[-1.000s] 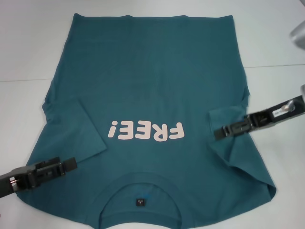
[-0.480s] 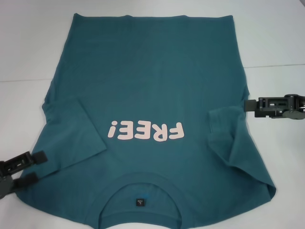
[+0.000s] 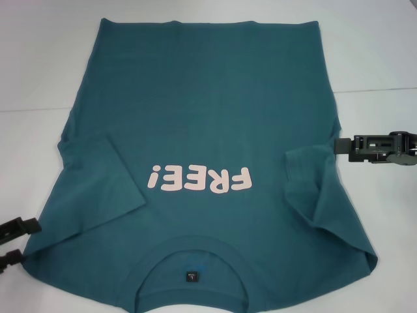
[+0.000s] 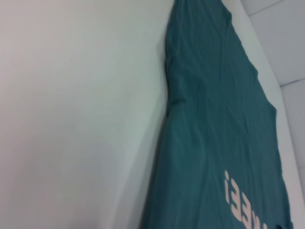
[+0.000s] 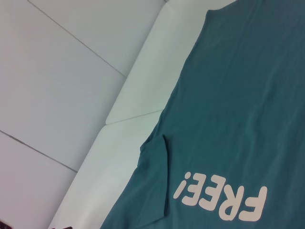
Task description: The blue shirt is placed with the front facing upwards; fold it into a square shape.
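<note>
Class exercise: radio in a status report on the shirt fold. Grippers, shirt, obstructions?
Left gripper open, off shirt's near left edge. Right gripper at right edge beside folded sleeve. Blue shirt flat, print up, both sleeves folded in. Nothing in the way.

Head camera high over the desk (image 3: pixel 39 65), looking down, both wrist cameras low, oblique, sharing the blue shirt (image 3: pixel 202 117) print

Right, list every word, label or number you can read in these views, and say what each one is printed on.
"FREE!" in pale pink letters, across the chest of the large teal-blue short-sleeved cotton T-shirt, upside down in the head view.
Small dark neck tag inside the round collar: a tiny mark, too small to read.
Right gripper: no readable label.
Nothing else carries text.
</note>
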